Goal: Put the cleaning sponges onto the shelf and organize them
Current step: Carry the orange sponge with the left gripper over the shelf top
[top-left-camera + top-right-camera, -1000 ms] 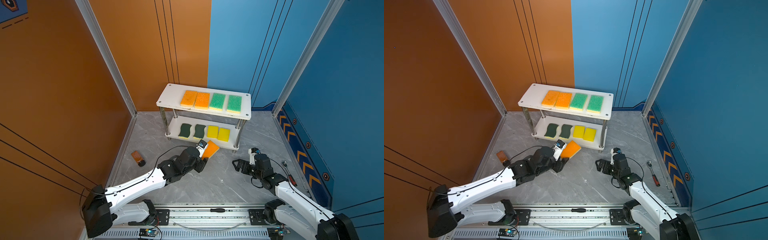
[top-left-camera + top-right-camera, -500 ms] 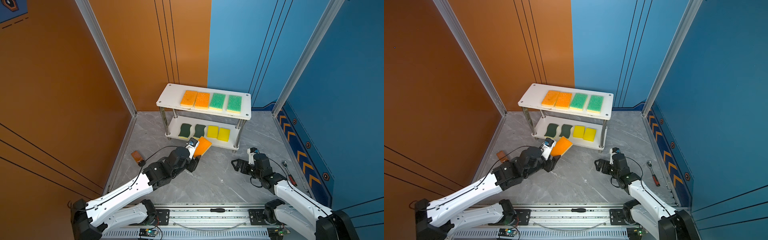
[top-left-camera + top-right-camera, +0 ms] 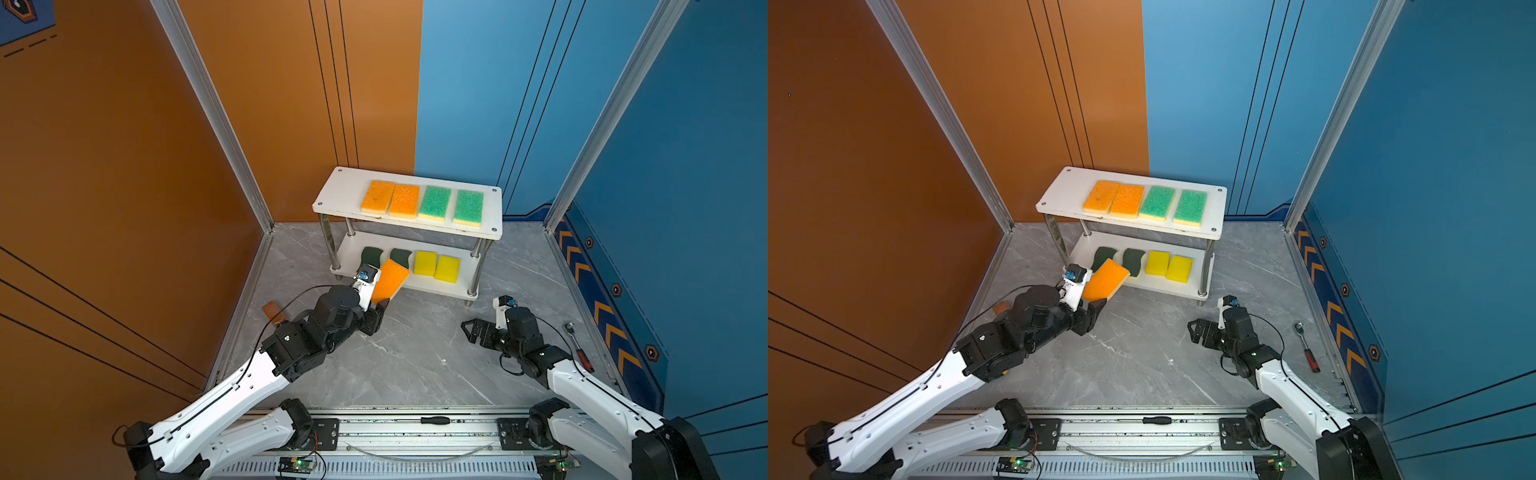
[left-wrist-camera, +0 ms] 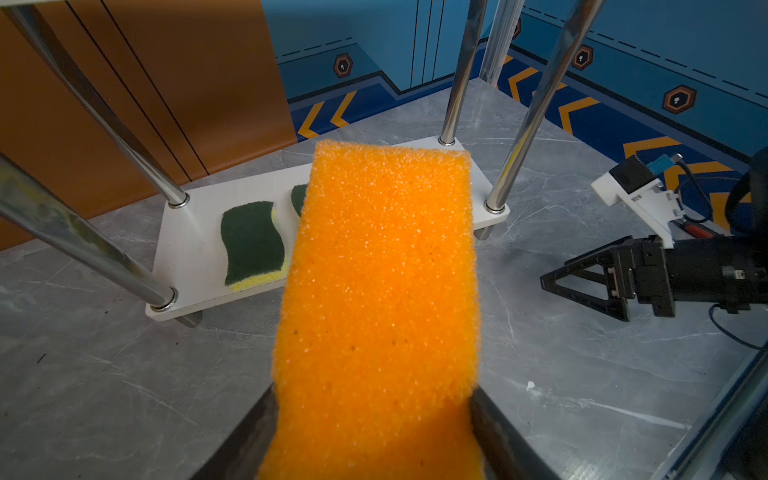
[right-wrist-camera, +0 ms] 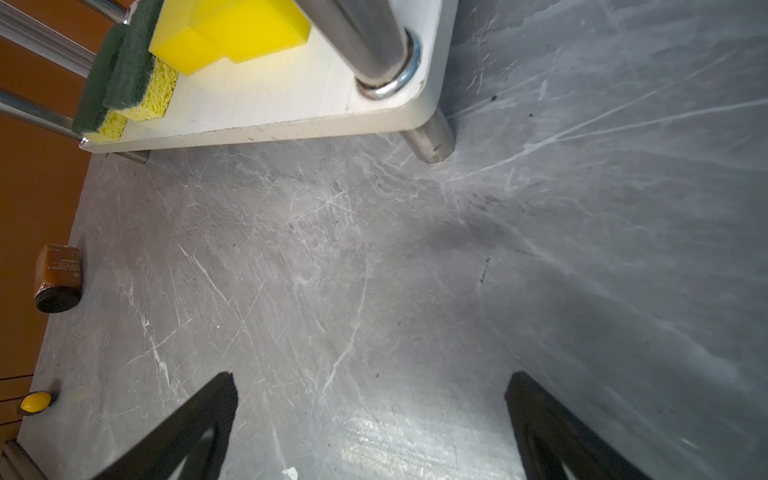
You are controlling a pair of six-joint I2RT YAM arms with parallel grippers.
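Observation:
My left gripper [image 3: 379,301] [image 4: 374,401] is shut on an orange-topped sponge [image 3: 390,279] [image 3: 1105,279] [image 4: 382,270], held tilted over the front edge of the shelf's lower board [image 4: 191,232]. The shelf [image 3: 340,191] [image 3: 1065,191] carries two orange [image 3: 390,198] and two light-green sponges [image 3: 451,205] on top. Below lie two dark-green wavy ones [image 3: 371,254] [image 4: 251,243] and two yellow ones [image 3: 436,266] [image 5: 232,29]; the held sponge partly covers the second dark-green one. My right gripper [image 3: 471,330] [image 3: 1198,330] [image 5: 370,386] hovers open and empty over the floor right of the shelf.
A small brown bottle [image 3: 272,311] [image 5: 58,270] lies by the left wall. A ratchet wrench with a red handle [image 3: 577,345] [image 3: 1306,345] lies near the right wall. A black screwdriver [image 3: 434,419] rests on the front rail. Shiny shelf posts [image 4: 536,104] flank the lower tier.
My left arm has carried the orange sponge leftward and closer to the shelf, up to the lower board's front edge. The right arm has stayed put.

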